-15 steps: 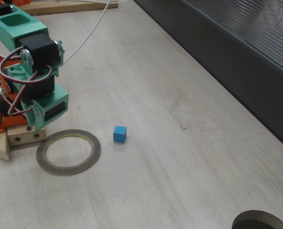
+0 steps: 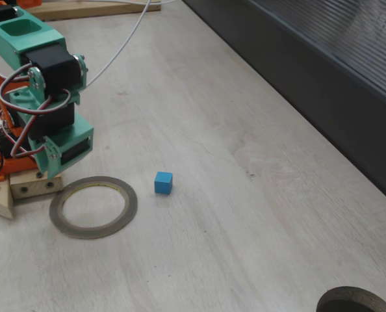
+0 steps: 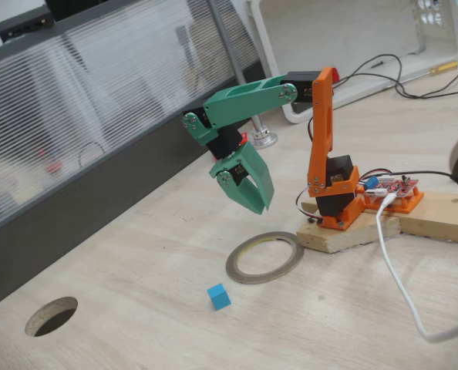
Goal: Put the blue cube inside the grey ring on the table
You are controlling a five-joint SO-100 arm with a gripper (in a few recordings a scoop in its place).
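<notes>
While the cube (image 2: pixel 163 182) sits bare on the table (image 2: pixel 258 214) just beside the ring (image 2: pixel 93 207), outside it, the gripper (image 3: pixel 252 202) hangs above the ring, empty, fingers nearly together, apparently parked before reaching.

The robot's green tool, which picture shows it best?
The fixed view from the side shows the tool best: you see it hanging above the table, near the ring. The other fixed view only shows the arm's motors and wires, not the tips.

Cube (image 2: pixel 163 182) lies on table (image 2: pixel 258 214) just right of ring (image 2: pixel 93 207)
</notes>
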